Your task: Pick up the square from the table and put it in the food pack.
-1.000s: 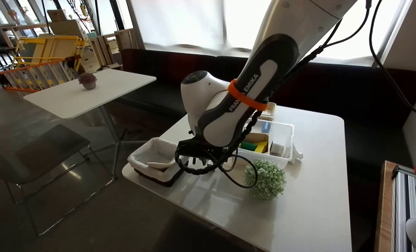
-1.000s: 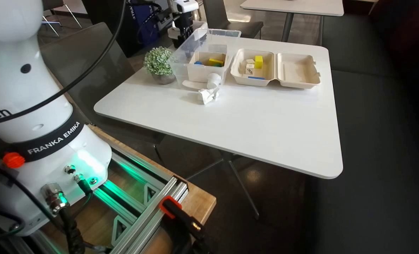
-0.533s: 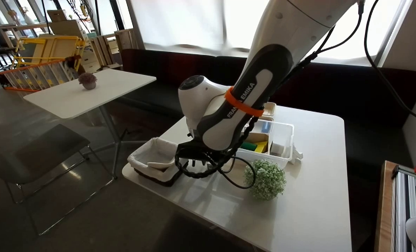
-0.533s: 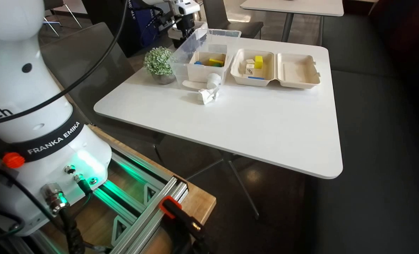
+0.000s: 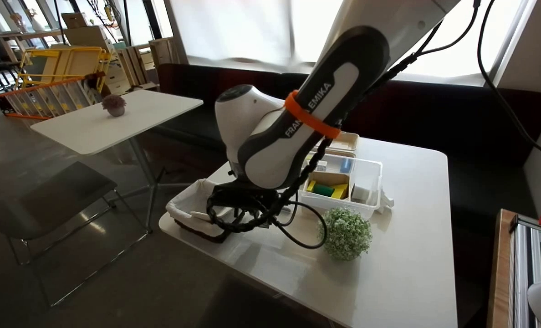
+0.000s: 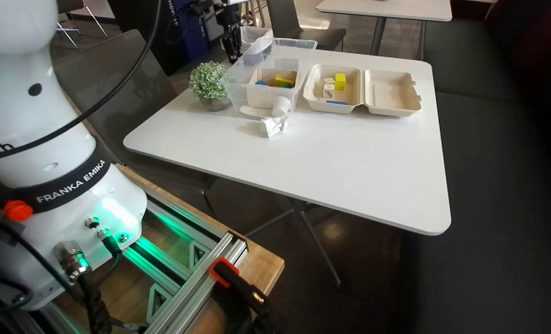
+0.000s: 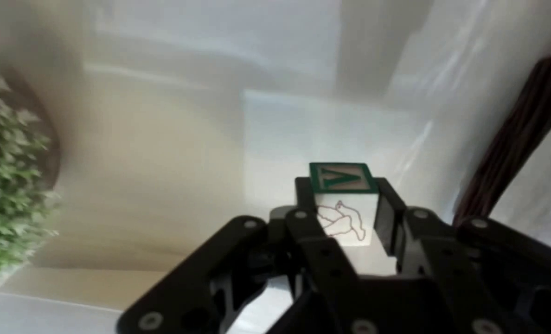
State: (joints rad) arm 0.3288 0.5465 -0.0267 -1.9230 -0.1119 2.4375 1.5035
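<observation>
The square is a small wooden letter block (image 7: 345,218) with a green-framed V on one face and a bird outline on a white face. It sits between the fingertips of my gripper (image 7: 346,199), which touch its sides. The table below is blurred. In both exterior views my gripper (image 5: 247,214) (image 6: 232,48) is over the table end beside the lined basket; the block is not clear there. The food pack seems to be the beige clamshell (image 6: 390,93), lying open with several blocks inside. It is partly hidden by the clear tub and arm in an exterior view (image 5: 350,142).
The clear tub (image 6: 252,60) (image 5: 374,175) holds a cardboard box with yellow and green pieces and stands between gripper and clamshell. A leafy plant (image 5: 345,234) (image 7: 6,185) is near. A white-lined basket (image 5: 184,207), a white cup (image 6: 281,105) and crumpled paper (image 6: 272,126) also show.
The arm first dipped slightly, then my gripper rose and moved toward the lined basket side. More of the tub's contents now shows. The containers have not moved.
</observation>
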